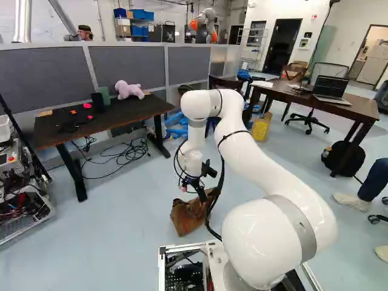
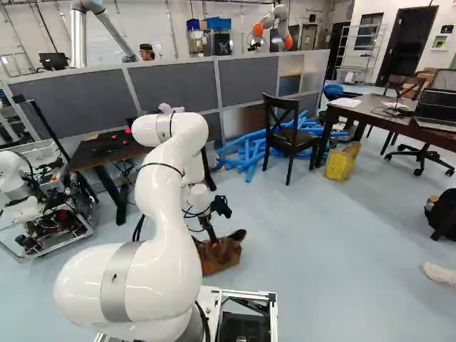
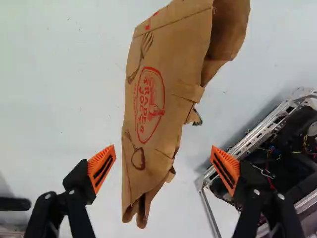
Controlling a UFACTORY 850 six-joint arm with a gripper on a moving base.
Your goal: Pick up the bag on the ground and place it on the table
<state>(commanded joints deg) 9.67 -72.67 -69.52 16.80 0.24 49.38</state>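
Note:
My gripper (image 1: 199, 188) points down at the brown paper bag (image 1: 187, 218), which lies crumpled on the floor close ahead of the base. In the right base view the gripper (image 2: 211, 234) hangs over the same bag (image 2: 218, 261). Seen from the wrist, the gripper (image 3: 163, 169) is open; one end of the bag (image 3: 166, 94) shows between its orange pads, with a gap on each side, and the rest stretches ahead of them. A dark table (image 1: 48, 133) stands at the left of the left base view, another table (image 1: 361, 109) at its right.
A pink plush toy (image 1: 128, 90) sits on the left table, cables (image 1: 124, 154) beneath. The right table bears a laptop (image 1: 330, 88); a black backpack (image 1: 344, 157) and a seated person's leg are nearby. Blue tubes (image 2: 253, 153), a chair (image 2: 291, 135) and a yellow box (image 2: 340, 164) stand farther ahead.

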